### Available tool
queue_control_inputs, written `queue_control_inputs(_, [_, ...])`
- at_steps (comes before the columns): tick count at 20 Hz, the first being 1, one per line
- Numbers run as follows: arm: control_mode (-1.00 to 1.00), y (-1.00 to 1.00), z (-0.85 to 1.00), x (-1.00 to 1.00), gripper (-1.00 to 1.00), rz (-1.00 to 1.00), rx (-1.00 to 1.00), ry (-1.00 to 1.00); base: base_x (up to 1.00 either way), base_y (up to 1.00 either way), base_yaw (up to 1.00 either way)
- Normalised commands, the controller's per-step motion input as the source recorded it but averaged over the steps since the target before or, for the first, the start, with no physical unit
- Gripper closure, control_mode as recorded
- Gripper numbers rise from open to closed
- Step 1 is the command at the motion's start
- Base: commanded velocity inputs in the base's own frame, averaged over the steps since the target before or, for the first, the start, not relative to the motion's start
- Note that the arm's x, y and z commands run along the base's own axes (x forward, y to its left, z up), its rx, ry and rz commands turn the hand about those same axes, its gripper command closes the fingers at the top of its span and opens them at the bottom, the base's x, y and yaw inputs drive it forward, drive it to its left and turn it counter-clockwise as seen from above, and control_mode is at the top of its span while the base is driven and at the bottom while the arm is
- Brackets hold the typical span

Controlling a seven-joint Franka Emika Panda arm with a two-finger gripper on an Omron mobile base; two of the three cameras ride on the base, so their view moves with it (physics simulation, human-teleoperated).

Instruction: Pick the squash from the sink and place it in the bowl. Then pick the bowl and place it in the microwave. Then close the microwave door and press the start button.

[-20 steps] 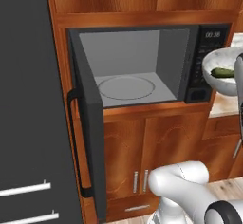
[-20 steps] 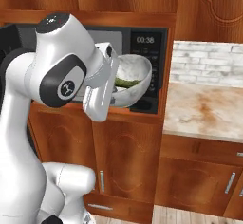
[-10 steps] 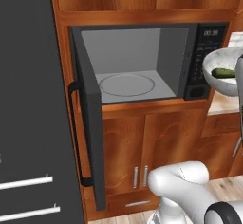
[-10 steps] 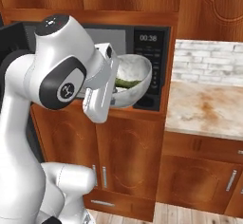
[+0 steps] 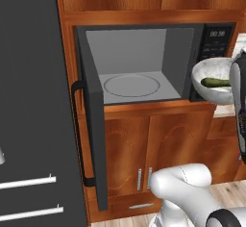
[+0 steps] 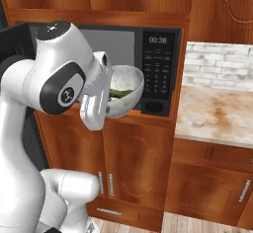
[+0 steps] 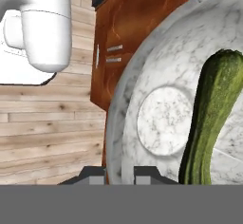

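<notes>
My gripper [image 7: 119, 174] is shut on the near rim of the bowl [image 7: 161, 118], one finger on each side of the rim. The bowl [image 5: 207, 69] hangs in the air in front of the keypad [image 5: 214, 42] of the microwave [image 5: 139, 48], to the right of its cavity. The green squash [image 5: 215, 82] lies inside the bowl [image 6: 127, 98], along one side of it. The squash [image 7: 211, 123] also fills the right of the hand view. The microwave door [image 5: 92, 130] stands wide open to the left, and the turntable [image 5: 131, 85] is bare.
A tall black panel [image 5: 29, 101] rises left of the open door. Wooden cabinet doors [image 5: 158, 149] sit under the microwave and more above it. A stone counter [image 6: 217, 116] with a brick wall [image 6: 222, 64] lies to the right. My own white arm [image 6: 59, 84] stands before the cavity.
The whole picture has slid a little to the right in both base views, so the base has driven. The bowl with the squash stays in my grip but has come down a little.
</notes>
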Motion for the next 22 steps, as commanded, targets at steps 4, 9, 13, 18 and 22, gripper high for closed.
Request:
queue_control_inputs(4, [-1.00,0.98,-0.69,0.69,1.00,0.28,0.00,0.08,0.00,0.00,0.00])
queue_control_inputs(9, [-1.00,0.61,-0.09,0.97,1.00,0.16,0.00,0.00,0.00,0.00,0.00])
queue_control_inputs(13, [-1.00,0.26,-0.16,1.00,1.00,0.03,0.00,0.02,0.00,0.00,0.00])
queue_control_inputs(18, [-1.00,0.19,-0.33,1.00,1.00,0.00,0.00,0.01,0.00,0.00,0.00])
queue_control_inputs(22, [-1.00,0.49,-0.14,0.99,1.00,0.00,0.00,0.01,0.00,0.00,0.00])
